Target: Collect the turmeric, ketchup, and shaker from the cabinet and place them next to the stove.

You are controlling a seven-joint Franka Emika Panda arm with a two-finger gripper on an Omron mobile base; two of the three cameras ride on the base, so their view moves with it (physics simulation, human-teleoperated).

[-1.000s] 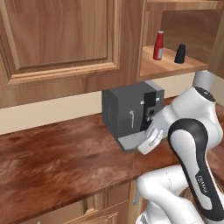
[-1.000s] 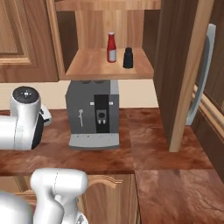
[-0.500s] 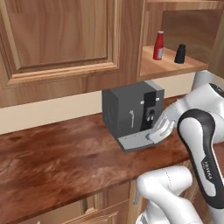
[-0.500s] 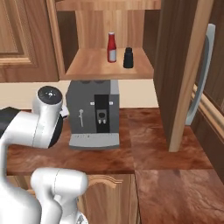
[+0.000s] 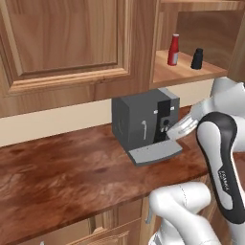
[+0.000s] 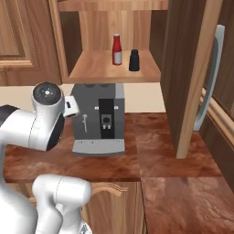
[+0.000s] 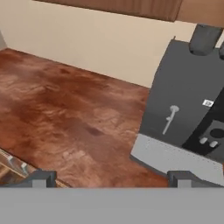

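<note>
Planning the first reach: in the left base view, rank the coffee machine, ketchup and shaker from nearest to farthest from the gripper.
1. coffee machine, on the counter beside the gripper.
2. and 3. shaker and ketchup, both up on the cabinet shelf: too close to call.

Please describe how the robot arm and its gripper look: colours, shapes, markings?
The arm is glossy white with rounded links, a black band carrying small white lettering, and a dark round joint cap. The gripper has two small dark grey finger tips.

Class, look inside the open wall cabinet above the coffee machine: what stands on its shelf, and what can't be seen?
On the cabinet shelf stand the ketchup and, beside it, the shaker. No amber jar is visible; the door and frame hide the shelf's far edges.
</note>
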